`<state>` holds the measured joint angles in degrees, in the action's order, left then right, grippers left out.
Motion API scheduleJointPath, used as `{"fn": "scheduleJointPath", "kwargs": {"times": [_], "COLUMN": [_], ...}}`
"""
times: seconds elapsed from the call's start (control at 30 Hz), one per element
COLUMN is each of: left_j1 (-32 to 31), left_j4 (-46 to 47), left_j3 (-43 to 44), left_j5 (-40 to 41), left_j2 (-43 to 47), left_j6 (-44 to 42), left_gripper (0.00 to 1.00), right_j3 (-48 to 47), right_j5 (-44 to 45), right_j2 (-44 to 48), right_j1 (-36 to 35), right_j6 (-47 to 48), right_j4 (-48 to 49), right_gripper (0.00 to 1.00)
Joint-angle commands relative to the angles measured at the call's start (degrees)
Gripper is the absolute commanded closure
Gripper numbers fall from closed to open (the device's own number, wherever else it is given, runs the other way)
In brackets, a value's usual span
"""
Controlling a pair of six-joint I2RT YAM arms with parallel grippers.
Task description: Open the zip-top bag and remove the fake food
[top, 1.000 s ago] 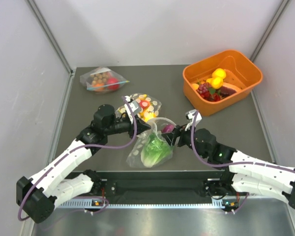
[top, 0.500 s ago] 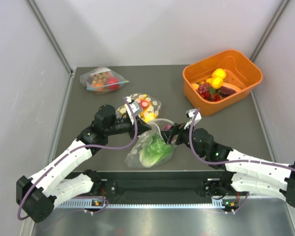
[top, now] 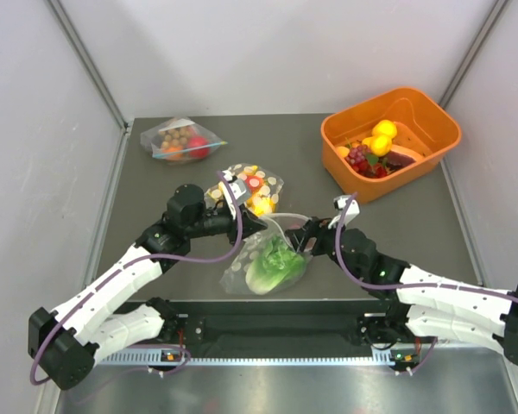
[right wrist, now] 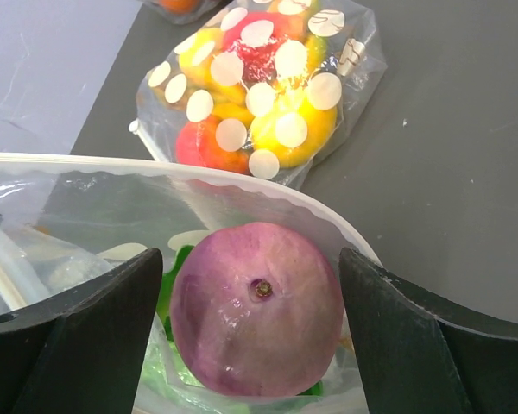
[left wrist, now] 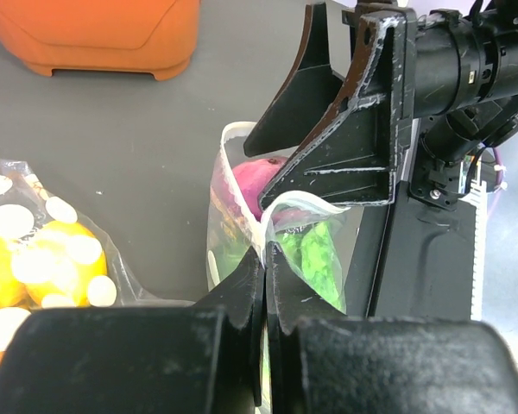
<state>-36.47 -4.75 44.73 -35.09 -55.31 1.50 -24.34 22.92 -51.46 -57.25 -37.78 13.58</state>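
My left end effector (left wrist: 265, 259) is pinched closed on the thin white rim of the clear, white-dotted plastic zip-top bag (top: 240, 266), with the arm stretched forward and low. My right end effector (right wrist: 250, 259) points into the bag's mouth with its fingers spread wide. The smooth round purple onion piece (right wrist: 255, 321) sits between them, and the ruffled green plastic lettuce (top: 274, 263) lies just beyond.
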Motion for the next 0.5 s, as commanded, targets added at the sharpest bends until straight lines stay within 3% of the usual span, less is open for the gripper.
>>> {"fn": "scheduleJointPath", "kwargs": {"times": [0.0,0.3,0.4,0.47], "left_j1": [-0.4,-0.9,-1.0,-1.1], "left_j4": [1.9,1.2,1.2,1.3], "left_j3": [0.9,0.9,0.9,1.0], "left_j5": [-0.3,0.3,0.6,0.5], "left_j2": [0.0,0.2,0.4,0.3], "left_j6": [-1.0,-2.5,-2.6,-2.6], "left_gripper": [1.00,1.00,1.00,1.00], "right_j3": [-1.7,-5.0,-5.0,-5.0], "right_j5": [1.4,2.4,2.2,1.8], "right_j2": [-1.1,-7.0,-7.9,-8.7], "right_j1": [-0.1,0.1,0.2,0.7], "right_j6": [-0.9,-2.1,-2.2,-2.2], "right_j4": [-0.7,-6.1,-5.3,-4.6], "right_gripper": [0.18,0.16,0.18,0.27]}}
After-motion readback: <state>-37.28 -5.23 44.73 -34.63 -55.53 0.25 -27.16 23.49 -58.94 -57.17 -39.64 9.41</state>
